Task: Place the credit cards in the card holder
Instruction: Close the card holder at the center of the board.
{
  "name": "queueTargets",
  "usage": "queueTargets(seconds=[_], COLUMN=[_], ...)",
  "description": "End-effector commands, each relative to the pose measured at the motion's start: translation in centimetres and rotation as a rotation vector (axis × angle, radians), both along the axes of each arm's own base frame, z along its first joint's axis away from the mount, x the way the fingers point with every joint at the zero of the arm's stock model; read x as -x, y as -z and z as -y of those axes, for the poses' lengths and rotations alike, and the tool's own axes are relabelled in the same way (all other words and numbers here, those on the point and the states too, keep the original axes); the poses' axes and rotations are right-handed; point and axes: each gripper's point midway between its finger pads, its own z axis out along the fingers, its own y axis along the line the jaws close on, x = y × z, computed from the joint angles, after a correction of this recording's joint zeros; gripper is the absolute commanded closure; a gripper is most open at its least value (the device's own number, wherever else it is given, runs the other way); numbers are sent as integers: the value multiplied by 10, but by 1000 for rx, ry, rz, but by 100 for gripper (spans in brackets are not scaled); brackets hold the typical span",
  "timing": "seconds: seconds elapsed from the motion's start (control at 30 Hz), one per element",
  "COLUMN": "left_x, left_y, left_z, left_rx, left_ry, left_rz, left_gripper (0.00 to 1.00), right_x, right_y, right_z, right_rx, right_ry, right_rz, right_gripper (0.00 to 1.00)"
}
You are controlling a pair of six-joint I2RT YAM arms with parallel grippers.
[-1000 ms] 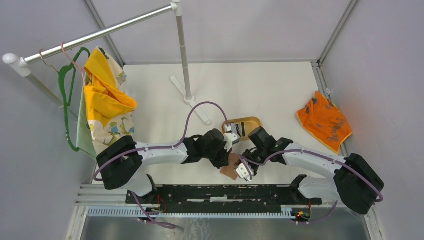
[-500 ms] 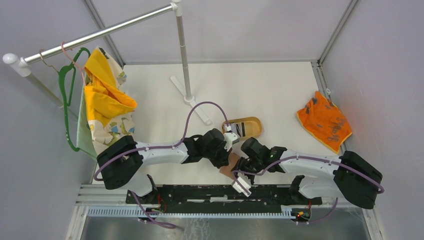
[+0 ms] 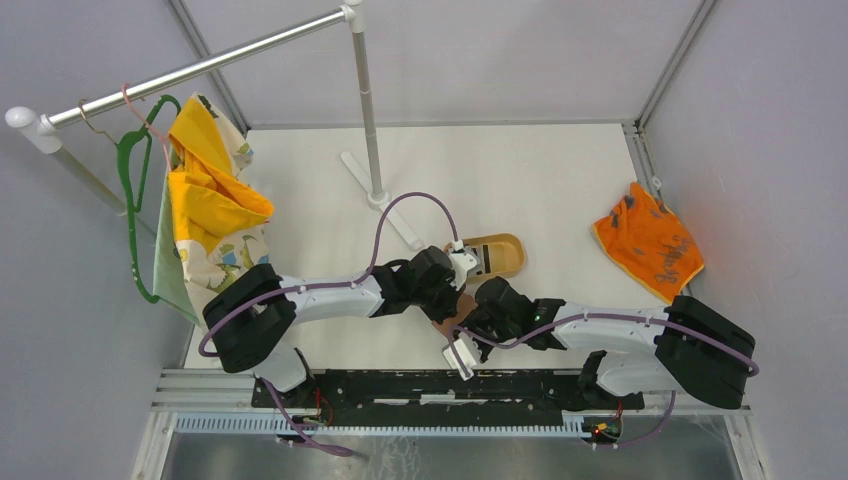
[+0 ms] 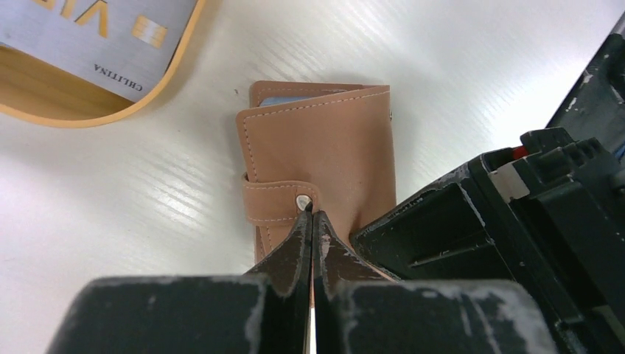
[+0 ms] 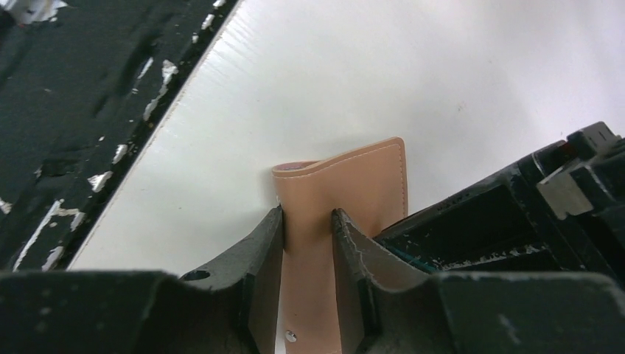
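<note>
Since half a second ago, the right pincer [image 5: 307, 221] has been shifted leftward over the white worktop [image 5: 442, 74]. The reddish-brown leather card holder [image 5: 346, 184] is between its part-open fingers. The left pincer [image 4: 310, 214] is pressed together, tips on the snap tab [image 4: 284, 200]. Just beyond it, a grey gold-lettered credit card [image 4: 96, 33] lies in the tan oval tray [image 4: 44, 110].

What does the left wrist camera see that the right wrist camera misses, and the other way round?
Only the left wrist view shows the tan tray holding a grey card, the snap tab with the shut left gripper at it, and a blue card edge in a slot. Only the right wrist view shows the right gripper part open around the fold and the black rail beside the table. Both show the card holder and the white table.
</note>
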Motion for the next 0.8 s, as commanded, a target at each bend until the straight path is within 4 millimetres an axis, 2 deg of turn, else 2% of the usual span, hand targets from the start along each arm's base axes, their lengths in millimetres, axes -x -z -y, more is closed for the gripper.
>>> queueTargets(seconds=[0.0, 0.23, 0.5, 0.77], left_x=[-7, -6, -6, -5], left_y=[-5, 1, 3, 1], left_z=[0, -14, -18, -16], left_rx=[-27, -65, -67, -50], left_ry=[31, 4, -8, -6], left_rz=[57, 67, 74, 69], left_gripper=[98, 98, 98, 98], right_x=[-24, -13, -19, -29], right_y=[-3, -3, -36, -35], right_z=[-2, 3, 14, 13], right_rx=[-6, 12, -101, -107], right_ry=[131, 73, 44, 83], right_rz=[45, -31, -96, -68], right_gripper=[65, 59, 57, 58])
